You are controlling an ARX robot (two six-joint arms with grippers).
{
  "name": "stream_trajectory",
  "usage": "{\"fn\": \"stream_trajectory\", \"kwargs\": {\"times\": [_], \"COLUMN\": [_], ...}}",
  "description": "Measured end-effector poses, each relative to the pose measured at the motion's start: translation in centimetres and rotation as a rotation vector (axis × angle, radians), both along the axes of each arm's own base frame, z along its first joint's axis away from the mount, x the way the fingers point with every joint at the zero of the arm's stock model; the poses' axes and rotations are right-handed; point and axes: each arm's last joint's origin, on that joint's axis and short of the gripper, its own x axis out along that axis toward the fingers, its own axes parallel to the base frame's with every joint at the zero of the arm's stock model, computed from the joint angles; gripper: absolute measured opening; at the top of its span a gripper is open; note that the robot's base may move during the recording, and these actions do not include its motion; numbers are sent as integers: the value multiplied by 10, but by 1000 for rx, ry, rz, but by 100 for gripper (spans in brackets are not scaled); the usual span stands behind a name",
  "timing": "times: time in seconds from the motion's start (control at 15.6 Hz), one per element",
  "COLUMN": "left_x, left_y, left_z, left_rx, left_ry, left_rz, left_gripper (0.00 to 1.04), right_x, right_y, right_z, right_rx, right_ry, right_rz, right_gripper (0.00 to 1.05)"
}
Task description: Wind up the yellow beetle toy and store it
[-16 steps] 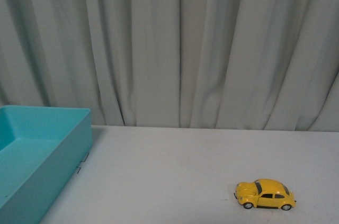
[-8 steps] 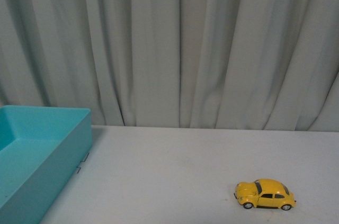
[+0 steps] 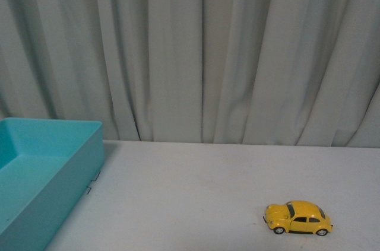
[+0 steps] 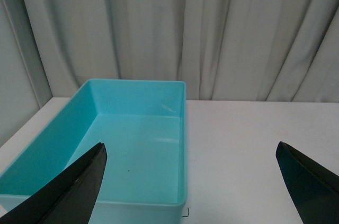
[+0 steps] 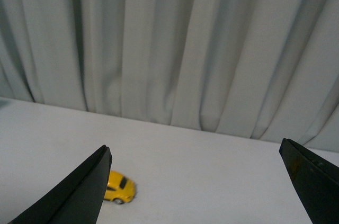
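Yellow beetle toy (image 3: 298,218) lies parallel to the table (image 3: 196,180) front edge, right end. Right pincer (image 5: 194,147), spread, is nearer; left pincer (image 4: 190,146) likewise spread.

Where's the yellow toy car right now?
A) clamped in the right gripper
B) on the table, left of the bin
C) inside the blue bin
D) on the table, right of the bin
D: in the front view the toy car stands on its wheels on the table, well apart from the blue bin on the left.
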Motion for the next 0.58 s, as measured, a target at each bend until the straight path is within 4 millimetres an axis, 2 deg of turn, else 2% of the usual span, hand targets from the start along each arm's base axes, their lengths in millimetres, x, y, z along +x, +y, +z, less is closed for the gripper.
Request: {"fn": "stream_trajectory", "kwargs": {"times": [0.13, 0.19, 0.32, 0.38, 0.58], "left_x": [0, 0, 0, 0, 0], "left_y": [0, 0, 0, 0, 0], "left_z": [0, 0, 0, 0, 0], "left_rx": [0, 0, 0, 0, 0], "left_ry": [0, 0, 0, 0, 0], "left_rz": [2, 0, 0, 0, 0], "left_gripper": [98, 98, 98, 98, 98], "right_x": [21, 32, 48, 59, 109], "right_y": [-30, -43, -56, -63, -69], "right_z": [9, 6, -6, -4, 8], "right_rx": [-38, -36, 17, 25, 51], "right_ry": [-39, -26, 53, 61, 98], "right_rz": [-49, -60, -50, -41, 49], "right_gripper": [98, 98, 98, 98, 98]}}
